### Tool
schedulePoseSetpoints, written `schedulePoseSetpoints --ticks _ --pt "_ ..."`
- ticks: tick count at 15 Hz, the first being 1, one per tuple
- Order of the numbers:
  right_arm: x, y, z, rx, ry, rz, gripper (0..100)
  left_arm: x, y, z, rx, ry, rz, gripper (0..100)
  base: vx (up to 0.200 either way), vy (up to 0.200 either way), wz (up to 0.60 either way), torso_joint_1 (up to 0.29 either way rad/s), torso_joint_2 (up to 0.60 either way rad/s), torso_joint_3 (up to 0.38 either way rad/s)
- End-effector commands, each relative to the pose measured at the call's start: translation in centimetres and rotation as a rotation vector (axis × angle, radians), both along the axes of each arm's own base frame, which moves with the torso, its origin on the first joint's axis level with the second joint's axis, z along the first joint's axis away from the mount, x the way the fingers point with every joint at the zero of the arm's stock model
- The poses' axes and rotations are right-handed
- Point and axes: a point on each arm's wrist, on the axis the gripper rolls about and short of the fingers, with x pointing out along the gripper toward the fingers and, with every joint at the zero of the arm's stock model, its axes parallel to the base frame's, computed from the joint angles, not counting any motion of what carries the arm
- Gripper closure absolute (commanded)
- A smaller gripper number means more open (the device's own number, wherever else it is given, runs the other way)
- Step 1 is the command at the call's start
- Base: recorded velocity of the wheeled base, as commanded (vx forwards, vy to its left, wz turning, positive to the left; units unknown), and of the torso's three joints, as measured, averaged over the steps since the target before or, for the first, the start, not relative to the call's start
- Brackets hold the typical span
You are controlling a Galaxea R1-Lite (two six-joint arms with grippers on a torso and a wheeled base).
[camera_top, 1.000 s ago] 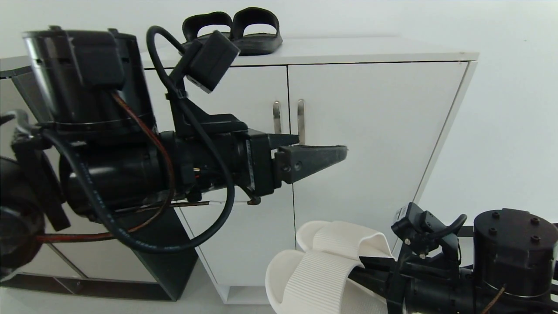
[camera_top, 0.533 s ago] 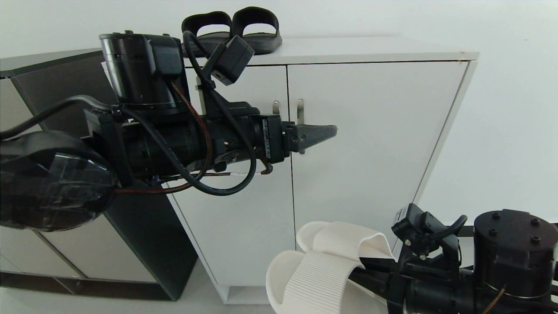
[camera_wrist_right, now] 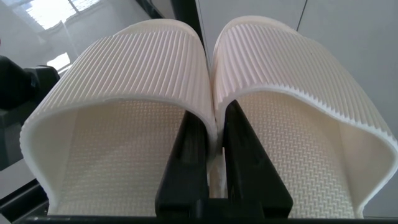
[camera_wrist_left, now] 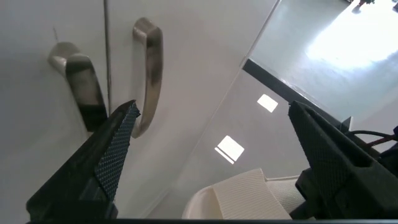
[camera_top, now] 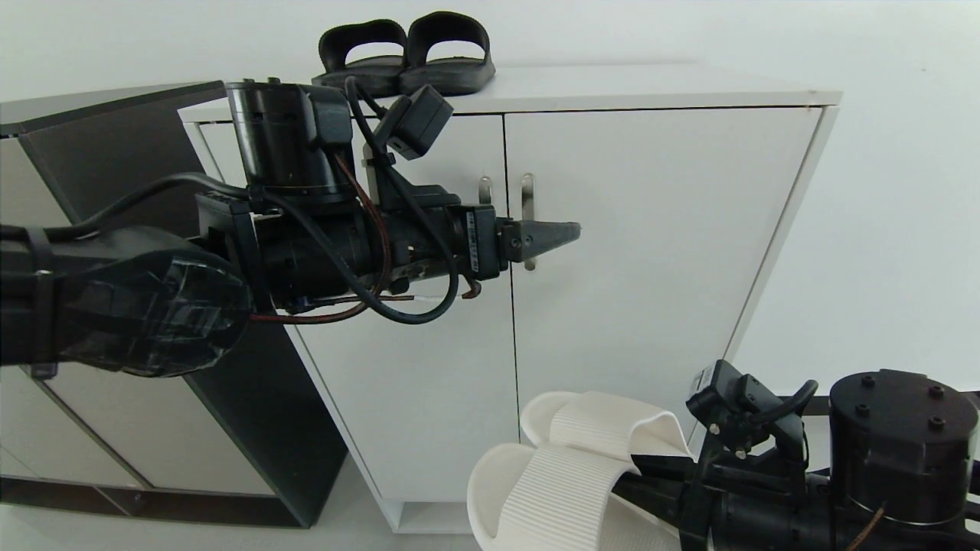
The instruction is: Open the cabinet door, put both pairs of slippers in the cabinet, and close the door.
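Note:
The white cabinet (camera_top: 658,229) has both doors shut. Two metal handles (camera_top: 527,207) flank the centre seam and also show close up as handles (camera_wrist_left: 149,68) in the left wrist view. A pair of black slippers (camera_top: 406,50) rests on the cabinet top. My left gripper (camera_top: 570,228) is level with the handles, just in front of the right door's handle. It is open, its fingers (camera_wrist_left: 106,168) spread wide around nothing. Low at the right, my right gripper (camera_wrist_right: 214,146) is shut on the inner walls of a pair of white slippers (camera_top: 566,467), held side by side.
A dark cabinet (camera_top: 115,130) stands against the white cabinet's left side. A bare white wall (camera_top: 903,191) lies to the right. The floor (camera_wrist_left: 348,43) shows below the cabinet.
My left arm has moved forward toward the cabinet and a little downward, bringing its fingertips to the right door's handle. The right arm has kept still with the white slippers.

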Motion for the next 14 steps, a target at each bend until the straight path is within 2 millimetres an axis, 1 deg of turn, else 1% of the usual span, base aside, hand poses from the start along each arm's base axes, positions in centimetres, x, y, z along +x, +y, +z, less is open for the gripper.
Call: schedulePoseSetpoints --ticks 1,5,9,10,12,14 --pt "0.0 0.0 -0.1 -0.002 0.001 0.001 100 0.6 -0.2 -0.3 0.004 0.007 0.007 0 0.000 0.000 0.00 0.000 0.00 0.000" --pt "0.0 0.0 -0.1 -0.002 0.001 0.001 100 1.8 -0.9 -0.9 -0.001 0.000 0.007 0 0.000 0.000 0.00 0.000 0.00 0.000" --pt "0.0 0.0 0.0 0.000 0.001 0.002 100 2.0 -1.1 -1.2 0.002 0.005 0.001 0 0.000 0.000 0.00 0.000 0.00 0.000" --pt "0.0 0.0 -0.1 -0.001 0.002 0.002 100 2.0 -1.1 -1.2 0.001 0.004 0.001 100 0.000 0.000 0.00 0.000 0.00 0.000" --pt "-0.2 -0.1 -0.1 -0.002 0.003 0.007 100 1.9 -1.1 -1.0 -0.001 0.002 0.002 100 0.000 0.000 0.00 0.000 0.00 0.000" --pt "-0.8 -0.5 -0.3 -0.010 0.002 0.081 100 1.5 -0.9 -0.8 -0.004 -0.001 -0.001 100 0.000 0.000 0.00 0.000 0.00 0.000"
